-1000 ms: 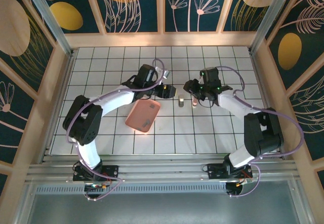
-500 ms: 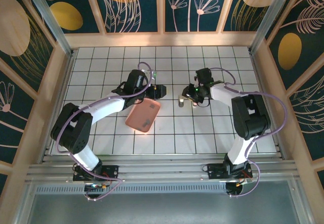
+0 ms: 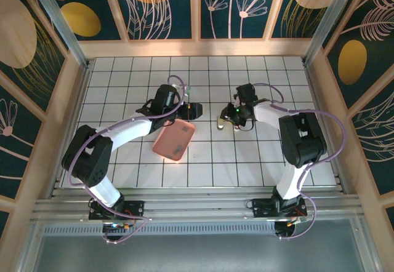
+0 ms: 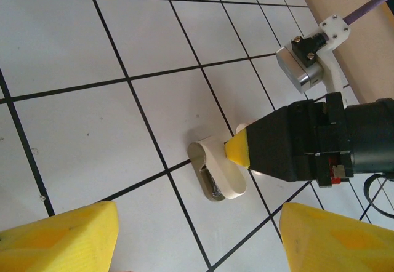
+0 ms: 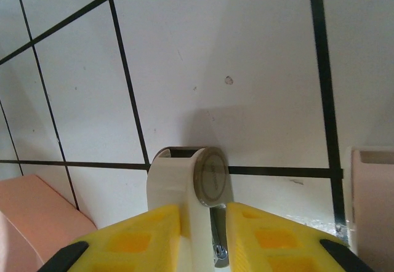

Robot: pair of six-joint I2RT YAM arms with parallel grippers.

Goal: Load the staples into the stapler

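Right gripper (image 5: pixel 203 220) jaws part open at the stapler (image 5: pixel 189 183) on the table (image 5: pixel 215 50); left gripper (image 4: pixel 197 238) jaws spread, empty; staples not loaded yet; early stage, I'd say.

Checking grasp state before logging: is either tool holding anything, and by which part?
Right tool is part open over the white stapler, near its round metal disc, not gripping it. Left tool is open, holding nothing.
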